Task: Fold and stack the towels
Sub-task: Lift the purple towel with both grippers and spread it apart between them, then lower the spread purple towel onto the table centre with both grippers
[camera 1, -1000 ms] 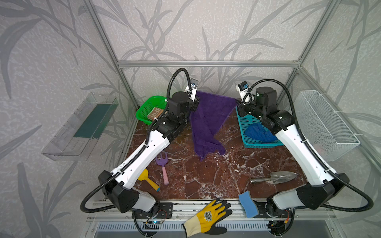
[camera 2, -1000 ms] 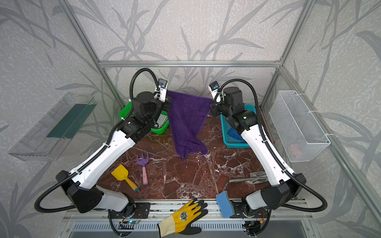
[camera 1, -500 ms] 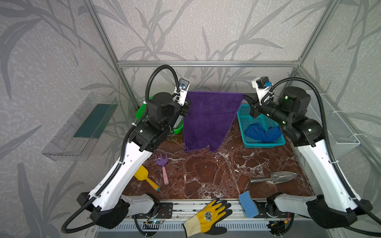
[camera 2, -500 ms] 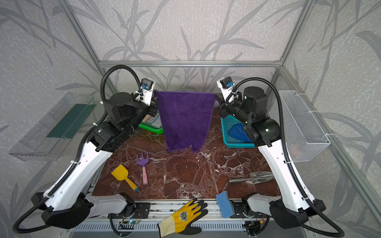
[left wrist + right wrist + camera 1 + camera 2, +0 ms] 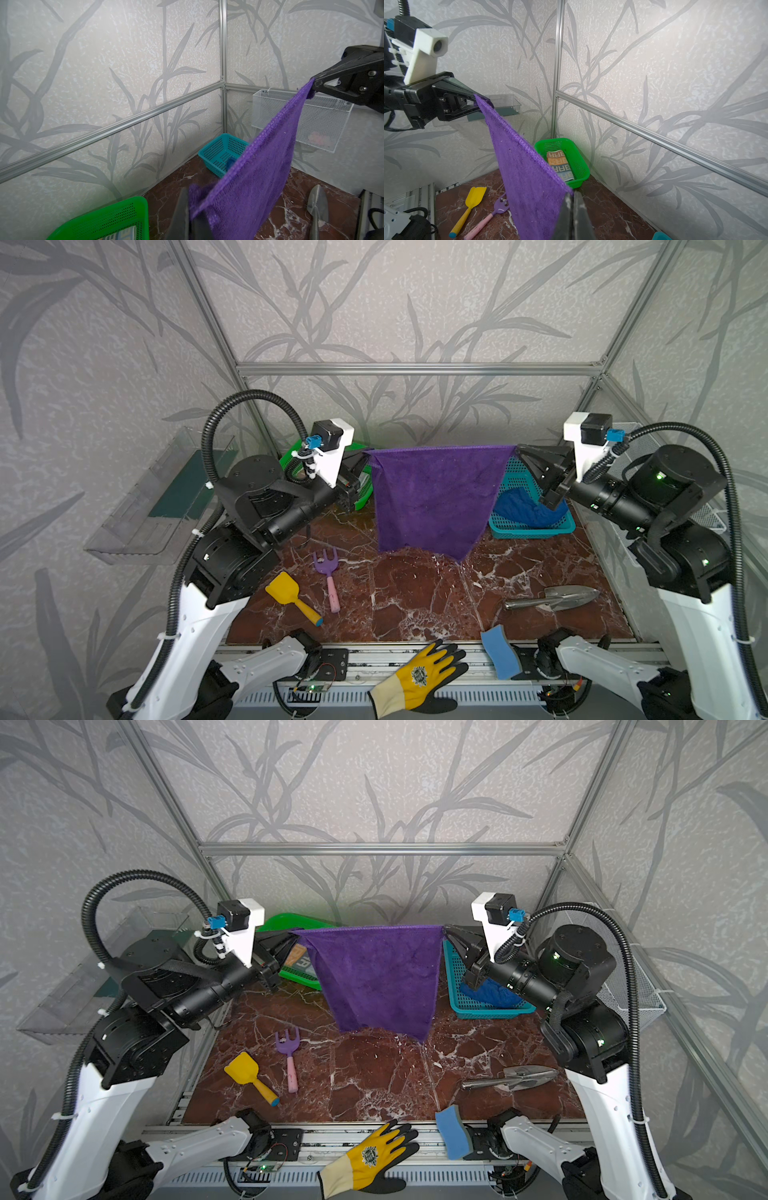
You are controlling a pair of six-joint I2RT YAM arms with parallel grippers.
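While the purple towel (image 5: 432, 493) is held taut above the back of the table (image 5: 415, 605) by its upper corners, one clamped in the left gripper (image 5: 367, 454) and one in the right gripper (image 5: 518, 450), both should be lowered level and evenly tensioned, so that the hanging hem is laid first. Whether that hem touches the table cannot be told; the patterned towel (image 5: 301, 963) in the green basket (image 5: 299, 922) and the blue towel (image 5: 519, 508) in the teal basket (image 5: 532, 529) are partly hidden.
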